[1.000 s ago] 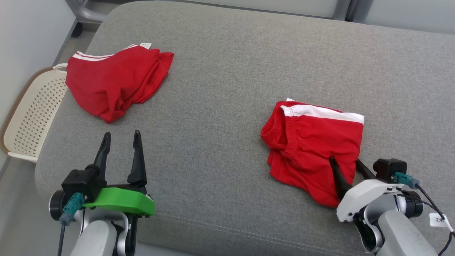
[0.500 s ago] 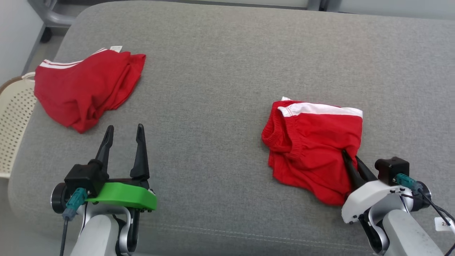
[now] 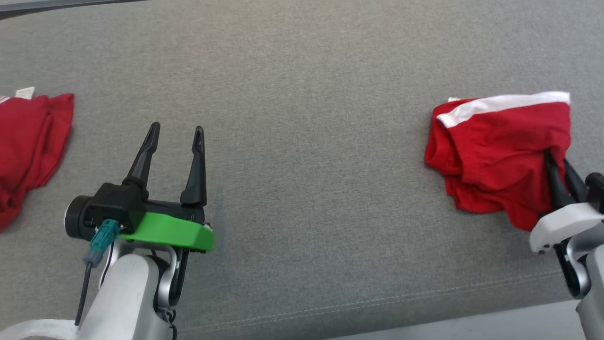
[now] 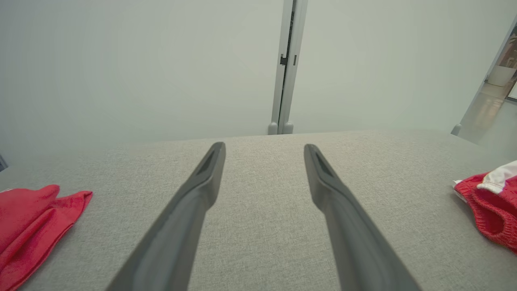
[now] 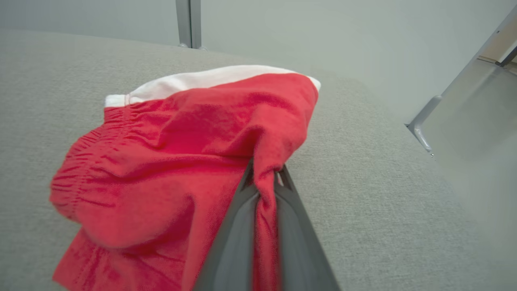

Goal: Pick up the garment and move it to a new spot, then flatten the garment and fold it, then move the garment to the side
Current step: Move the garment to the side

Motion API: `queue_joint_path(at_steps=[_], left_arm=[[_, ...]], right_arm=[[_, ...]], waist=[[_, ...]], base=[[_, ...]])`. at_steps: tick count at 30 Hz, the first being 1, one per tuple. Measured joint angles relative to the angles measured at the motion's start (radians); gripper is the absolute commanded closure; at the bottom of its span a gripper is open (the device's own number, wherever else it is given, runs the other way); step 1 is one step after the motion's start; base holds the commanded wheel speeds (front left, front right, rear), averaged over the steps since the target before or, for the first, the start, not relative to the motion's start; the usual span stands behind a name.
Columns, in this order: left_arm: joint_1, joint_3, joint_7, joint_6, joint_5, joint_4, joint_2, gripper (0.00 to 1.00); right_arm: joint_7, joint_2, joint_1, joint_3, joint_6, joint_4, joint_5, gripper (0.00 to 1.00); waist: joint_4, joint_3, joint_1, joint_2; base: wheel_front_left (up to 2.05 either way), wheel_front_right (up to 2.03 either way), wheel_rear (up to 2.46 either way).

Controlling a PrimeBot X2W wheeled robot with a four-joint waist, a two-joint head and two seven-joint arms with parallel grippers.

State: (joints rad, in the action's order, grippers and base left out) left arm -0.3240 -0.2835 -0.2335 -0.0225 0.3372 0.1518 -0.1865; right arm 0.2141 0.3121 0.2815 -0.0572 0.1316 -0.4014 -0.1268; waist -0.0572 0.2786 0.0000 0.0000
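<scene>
Red shorts (image 3: 495,141) are being pinched by the right tool (image 3: 557,160), far right on the grey cushion (image 3: 306,141).
Right tool is clamping shut on a fold at the near edge of the red shorts, white stripe facing away, cloth bunching on the cushion. Left tool (image 3: 176,127) is hovering with fingers spread wide over bare grey fabric. A second red garment (image 3: 23,137) is lying well apart at the far left. Pale wall panels (image 4: 141,60) and a metal post (image 4: 286,60) are standing behind the cushion.
</scene>
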Motion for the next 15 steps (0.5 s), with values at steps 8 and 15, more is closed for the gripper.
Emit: queue_joint_path(at_steps=[8, 15], left_arm=[[-0.086, -0.049, 0.034, 0.024, -0.031, -0.049, -0.002, 0.0], [-0.126, -0.073, 0.049, 0.031, -0.044, -0.081, -0.003, 0.0]], right_arm=[[0.029, 0.131, 0.198, -0.062, 0.0, -0.135, 0.067, 1.0], [0.039, 0.175, 0.326, -0.126, 0.0, -0.231, 0.109, 0.44]], waist=[[-0.062, 0.102, 0.0, 0.0], [-0.078, 0.188, 0.0, 0.0]], base=[[0.0, 0.0, 0.0], [0.0, 0.0, 0.0]])
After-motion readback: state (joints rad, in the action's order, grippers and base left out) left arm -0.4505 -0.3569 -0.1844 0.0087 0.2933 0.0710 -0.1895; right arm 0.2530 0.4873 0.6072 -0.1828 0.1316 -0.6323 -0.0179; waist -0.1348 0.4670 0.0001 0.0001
